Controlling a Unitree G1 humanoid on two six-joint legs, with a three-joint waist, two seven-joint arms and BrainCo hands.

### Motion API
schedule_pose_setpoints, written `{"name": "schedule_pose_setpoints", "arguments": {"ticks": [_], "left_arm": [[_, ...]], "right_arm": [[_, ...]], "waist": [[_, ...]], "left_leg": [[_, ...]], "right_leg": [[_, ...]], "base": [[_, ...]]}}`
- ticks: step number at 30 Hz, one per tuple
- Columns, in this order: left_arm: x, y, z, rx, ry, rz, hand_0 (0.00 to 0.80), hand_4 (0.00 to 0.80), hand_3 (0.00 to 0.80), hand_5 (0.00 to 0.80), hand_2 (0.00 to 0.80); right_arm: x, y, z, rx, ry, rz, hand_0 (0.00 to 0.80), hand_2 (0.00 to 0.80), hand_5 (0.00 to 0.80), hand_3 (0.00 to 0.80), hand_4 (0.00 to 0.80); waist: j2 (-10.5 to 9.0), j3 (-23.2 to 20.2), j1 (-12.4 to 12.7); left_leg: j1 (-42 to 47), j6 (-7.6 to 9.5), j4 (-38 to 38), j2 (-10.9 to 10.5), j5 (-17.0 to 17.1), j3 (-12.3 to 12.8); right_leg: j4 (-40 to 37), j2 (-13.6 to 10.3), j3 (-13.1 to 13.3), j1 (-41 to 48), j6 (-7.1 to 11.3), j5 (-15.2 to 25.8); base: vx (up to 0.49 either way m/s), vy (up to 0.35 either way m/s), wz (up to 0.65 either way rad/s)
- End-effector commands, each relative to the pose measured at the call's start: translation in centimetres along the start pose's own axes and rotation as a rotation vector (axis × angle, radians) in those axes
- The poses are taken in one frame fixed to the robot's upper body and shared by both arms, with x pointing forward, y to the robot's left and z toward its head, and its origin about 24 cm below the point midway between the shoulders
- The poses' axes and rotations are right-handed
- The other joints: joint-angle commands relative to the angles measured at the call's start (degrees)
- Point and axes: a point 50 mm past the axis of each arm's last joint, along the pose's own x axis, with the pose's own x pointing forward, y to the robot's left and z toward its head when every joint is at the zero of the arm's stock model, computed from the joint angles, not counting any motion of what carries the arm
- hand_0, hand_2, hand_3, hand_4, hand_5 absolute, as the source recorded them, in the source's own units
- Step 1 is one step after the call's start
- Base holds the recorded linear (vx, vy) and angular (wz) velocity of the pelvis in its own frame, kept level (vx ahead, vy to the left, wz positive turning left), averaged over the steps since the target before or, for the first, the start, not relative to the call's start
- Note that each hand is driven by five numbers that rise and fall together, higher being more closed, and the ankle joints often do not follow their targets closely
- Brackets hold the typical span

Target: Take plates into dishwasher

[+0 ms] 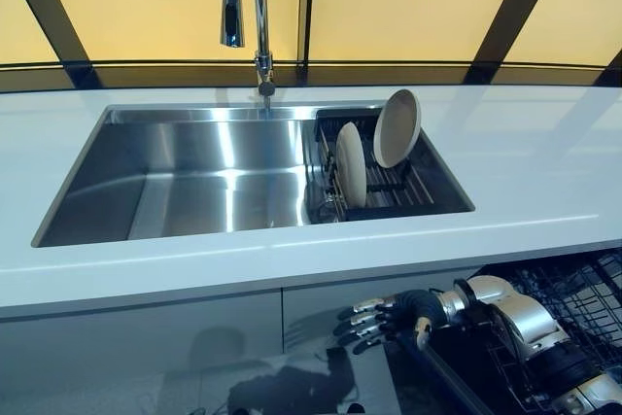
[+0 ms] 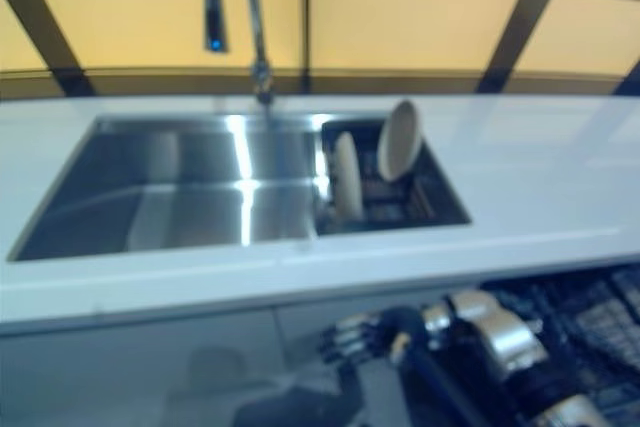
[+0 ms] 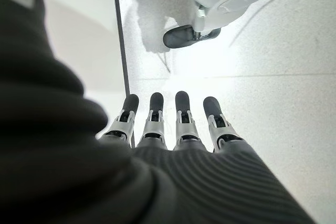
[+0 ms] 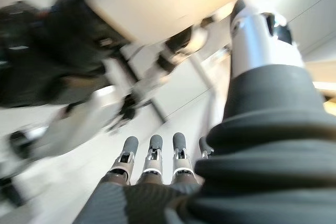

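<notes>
Stainless steel fills only part of what I see: the sink (image 1: 194, 177) is sunk into a pale worktop (image 1: 525, 143), with a tall faucet (image 1: 259, 21) rising at its back rim. At the sink's right end sits a dark drying rack (image 1: 413, 191), and both plates stand in it on edge: the nearer plate (image 1: 351, 164) upright, the farther plate (image 1: 397, 127) leaning against the rack's back corner. The basin left of the rack is open, and the worktop lies bare on both sides of it. Below the worktop's front edge, at lower right, I can see the wire dishwasher rack (image 1: 573, 289) pulled out. My right hand (image 1: 384, 316) hangs low in front of the cabinet, fingers relaxed and holding nothing. My left hand (image 3: 168, 124) shows only in its wrist view, fingers straight, empty, over the floor. I can read no writing anywhere.
</notes>
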Motion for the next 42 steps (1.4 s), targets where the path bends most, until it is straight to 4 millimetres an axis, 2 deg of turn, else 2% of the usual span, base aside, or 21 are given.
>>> {"name": "schedule_pose_setpoints", "arguments": {"ticks": [1,4,6,7,8,11,12,13,14,15,18,20,22,27,30,33,37,41,42], "left_arm": [[0.0,0.9,0.6,0.060,0.007,0.030,0.000,0.000,0.000,0.000,0.000],[0.0,0.7,0.1,0.063,0.018,0.025,0.000,0.000,0.000,0.000,0.000],[0.0,0.6,-0.4,0.063,0.024,0.022,0.000,0.000,0.000,0.000,0.000],[0.0,0.5,-0.8,0.060,0.029,0.020,0.000,0.000,0.000,0.000,0.000],[0.0,0.5,-0.8,0.060,0.028,0.020,0.000,0.000,0.000,0.000,0.000],[0.0,0.3,-0.9,0.049,0.029,0.023,0.000,0.000,0.000,0.000,0.000],[0.0,0.3,-0.8,0.040,0.027,0.029,0.000,0.000,0.000,0.000,0.000],[0.0,0.3,-0.8,0.038,0.027,0.029,0.000,0.000,0.000,0.000,0.000],[0.0,0.5,-0.7,0.031,0.025,0.032,0.000,0.000,0.000,0.000,0.000],[0.0,0.5,-0.7,0.028,0.024,0.033,0.000,0.000,0.000,0.000,0.000],[0.0,0.7,-0.7,0.022,0.022,0.039,0.000,0.000,0.000,0.000,0.000],[0.0,0.8,-0.9,0.014,0.022,0.042,0.000,0.000,0.000,0.000,0.000],[0.0,0.9,-1.1,0.001,0.028,0.046,0.000,0.000,0.000,0.000,0.000],[0.0,0.9,-0.7,-0.010,0.033,0.061,0.000,0.000,0.000,0.000,0.000],[0.0,1.1,-0.4,0.004,0.030,0.066,0.000,0.000,0.000,0.000,0.000],[0.0,1.0,0.2,0.022,0.024,0.068,0.000,0.000,0.000,0.000,0.000],[0.1,0.5,0.4,0.047,0.035,0.069,0.000,0.000,0.000,0.000,0.000],[0.1,0.1,-0.2,0.085,0.064,0.066,0.000,0.000,0.000,0.000,0.000],[0.1,0.1,-0.3,0.103,0.074,0.064,0.000,0.000,0.000,0.000,0.000]], "right_arm": [[1.7,0.7,6.0,-0.127,-0.256,0.137,0.000,0.000,0.000,0.000,0.000],[0.6,0.2,8.9,-0.171,-0.406,0.015,0.000,0.000,0.000,0.000,0.000],[-1.4,-0.3,10.8,-0.189,-0.537,-0.109,0.000,0.000,0.000,0.000,0.000],[-3.4,-0.7,12.1,-0.210,-0.635,-0.222,0.000,0.000,0.000,0.000,0.000],[-3.7,-0.8,12.2,-0.212,-0.640,-0.231,0.000,0.000,0.000,0.000,0.000],[-8.4,-1.3,14.1,-0.274,-0.680,-0.510,0.000,0.000,0.000,0.000,0.000],[-11.0,-0.9,15.3,-0.320,-0.681,-0.625,0.000,0.000,0.000,0.000,0.000],[-11.6,-0.8,15.6,-0.330,-0.684,-0.644,0.000,0.000,0.000,0.000,0.000],[-13.4,-0.2,16.7,-0.355,-0.695,-0.698,0.000,0.000,0.000,0.000,0.000],[-14.2,0.0,17.3,-0.376,-0.701,-0.739,0.000,0.000,0.000,0.000,0.000],[-17.7,1.9,20.5,-0.470,-0.738,-0.953,0.000,0.000,0.000,0.000,0.000],[-19.4,2.6,21.5,-0.497,-0.742,-1.106,0.000,0.000,0.000,0.000,0.000],[-22.0,3.7,22.6,-0.496,-0.768,-1.327,0.000,0.000,0.000,0.000,0.000],[-25.9,6.2,24.2,-0.510,-0.827,-1.804,0.000,0.000,0.000,0.000,0.000],[-26.1,6.6,25.7,-0.480,-0.804,-1.888,0.000,0.000,0.000,0.000,0.000],[-26.4,6.6,26.9,-0.490,-0.664,-2.017,0.000,0.000,0.000,0.000,0.000],[-25.1,5.7,28.8,-0.537,-0.343,-2.138,0.000,0.000,0.000,0.000,0.000],[-24.7,6.0,30.9,-0.651,-0.108,-2.217,0.000,0.000,0.000,0.000,0.000],[-24.4,6.1,31.6,-0.690,0.001,-2.232,0.000,0.000,0.000,0.000,0.000]], "waist": [[-1.41,-1.32,1.14],[-1.29,-1.82,1.21],[-1.19,-2.21,1.12],[-1.10,-2.58,0.96],[-1.09,-2.57,0.96],[-1.19,-2.76,0.34],[-1.39,-2.77,-0.04],[-1.41,-2.74,-0.11],[-1.58,-2.70,-0.30],[-1.62,-2.60,-0.39],[-2.15,-2.30,-0.64],[-2.40,-2.21,-0.76],[-2.60,-2.15,-1.08],[-3.06,-1.98,-1.47],[-3.31,-1.86,-1.06],[-3.58,-1.85,-0.49],[-3.93,-1.76,0.78],[-4.34,-1.70,2.48],[-4.46,-1.52,3.17]], "left_leg": [[0.24,2.10,-0.09,-0.32,-1.52,-0.70],[0.54,2.04,-0.09,-0.36,-1.81,-0.99],[0.74,1.99,-0.09,-0.39,-2.06,-1.15],[0.89,1.98,-0.09,-0.39,-2.27,-1.24],[0.92,1.97,-0.09,-0.40,-2.29,-1.25],[1.18,1.90,-0.09,-0.45,-2.49,-1.07],[1.26,1.86,-0.09,-0.52,-2.56,-0.91],[1.28,1.84,-0.09,-0.53,-2.57,-0.86],[1.35,1.77,-0.09,-0.56,-2.58,-0.77],[1.42,1.73,-0.09,-0.57,-2.62,-0.74],[1.67,1.61,-0.09,-0.69,-2.55,-0.79],[1.75,1.59,-0.09,-0.76,-2.55,-0.80],[1.89,1.51,-0.09,-0.77,-2.50,-0.70],[1.64,1.47,-0.09,-0.95,-2.04,-0.67],[1.47,1.36,-0.09,-1.09,-1.73,-0.94],[1.25,1.20,-0.09,-1.28,-1.55,-1.20],[0.58,1.03,-0.09,-1.57,-0.87,-1.81],[-0.31,0.88,-0.09,-1.71,-0.34,-2.53],[-0.86,0.88,-0.09,-1.78,-0.14,-2.81]], "right_leg": [[0.24,-2.21,0.18,0.63,2.54,0.24],[0.12,-2.09,0.28,0.98,2.45,0.05],[0.11,-1.98,0.38,1.15,2.40,-0.14],[0.11,-1.91,0.51,1.26,2.42,-0.30],[0.11,-1.89,0.54,1.27,2.41,-0.31],[0.14,-1.73,0.75,1.37,2.32,-0.35],[0.22,-1.60,1.01,1.32,2.22,-0.42],[0.24,-1.58,1.06,1.30,2.21,-0.41],[0.30,-1.51,1.11,1.27,2.17,-0.40],[0.36,-1.44,1.14,1.30,2.12,-0.43],[0.50,-1.13,1.39,1.59,1.80,-0.56],[0.53,-0.97,1.41,1.72,1.70,-0.57],[0.50,-0.76,1.57,1.90,1.62,-0.50],[0.35,-0.39,2.01,1.77,1.48,-0.15],[0.27,-0.23,1.96,1.79,1.40,-0.03],[0.10,-0.20,1.65,1.87,1.40,0.03],[0.10,-0.27,1.06,1.62,1.43,0.33],[0.10,-0.28,0.25,1.16,1.64,0.64],[0.10,-0.28,-0.04,0.82,1.74,0.75]], "base": [[0.000,0.000,0.00],[0.011,0.008,-0.01],[0.021,0.014,0.00],[0.033,0.019,0.01],[0.033,0.016,0.00],[0.000,0.000,0.00],[0.000,0.000,0.00],[-0.005,0.001,-0.04],[-0.001,0.000,-0.06],[0.006,0.001,-0.07],[0.016,0.002,-0.11],[0.007,0.000,-0.03],[0.000,0.000,0.00],[0.000,0.000,0.00],[0.027,-0.008,-0.08],[0.047,0.000,-0.09],[0.075,0.009,0.01],[0.096,-0.019,0.03],[0.063,-0.028,0.05]]}}
